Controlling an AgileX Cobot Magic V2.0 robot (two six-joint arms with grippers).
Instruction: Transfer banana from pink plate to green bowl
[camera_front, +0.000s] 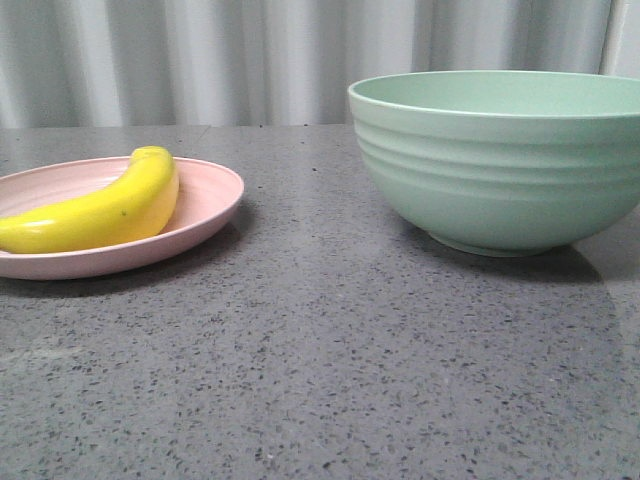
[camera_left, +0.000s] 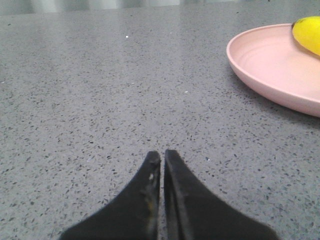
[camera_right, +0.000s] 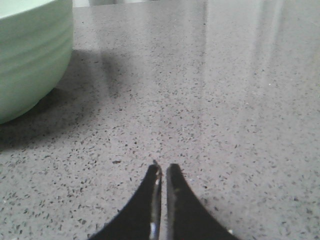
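Your left fingers (camera_left: 161, 156) are pressed together with only a thin line between them, and they hold nothing. They hang low over the grey speckled worktop (camera_left: 110, 100). Your right fingers (camera_right: 163, 168) are together too, just a tiny gap at the tips, and they are empty as well. Look out from your left fingers and you see the pink plate (camera_left: 270, 65) off to one side, well apart from them, with the yellow end of the banana (camera_left: 307, 32) peeking in on it. Look out from your right fingers and you see the ridged side of the green bowl (camera_right: 30, 55), also well apart from them, with its dark shadow on the worktop. From the front, the banana lies on its side on the pink plate at the left. The green bowl stands upright on the right. Bare worktop lies between plate and bowl.
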